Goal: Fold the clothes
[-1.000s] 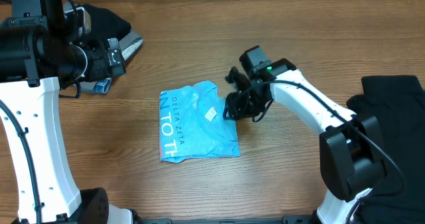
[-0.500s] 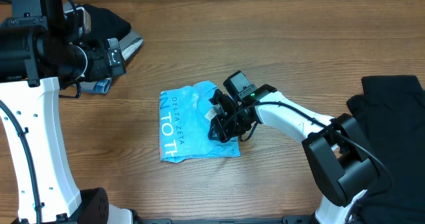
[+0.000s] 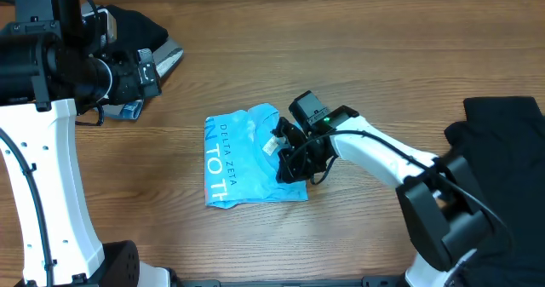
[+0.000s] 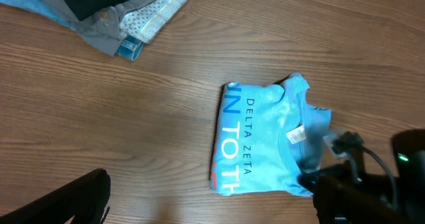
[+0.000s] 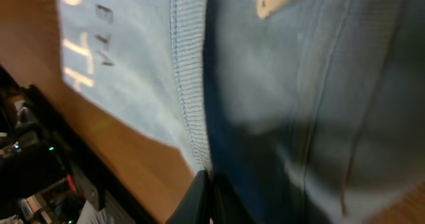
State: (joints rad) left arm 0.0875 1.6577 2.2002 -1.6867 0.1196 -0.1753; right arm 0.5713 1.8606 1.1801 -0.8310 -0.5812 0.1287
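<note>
Folded sky-blue T-shirt (image 3: pixel 243 163) lies mid-surface. Right jaws are closed, seemingly pinching its right edge. Left jaws gape wide, empty, near the far-left corner. Best to lift low, carrying that edge squarely leftward.

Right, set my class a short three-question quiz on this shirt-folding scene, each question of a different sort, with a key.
1. True or false: the blue T-shirt lies spread out flat, unfolded.
2. Which gripper is at the T-shirt's edge? A) the left one B) the right gripper
3. Fill in: the garment on the far right of the overhead view is coloured ____.
Key: 1 false; 2 B; 3 black.
</note>
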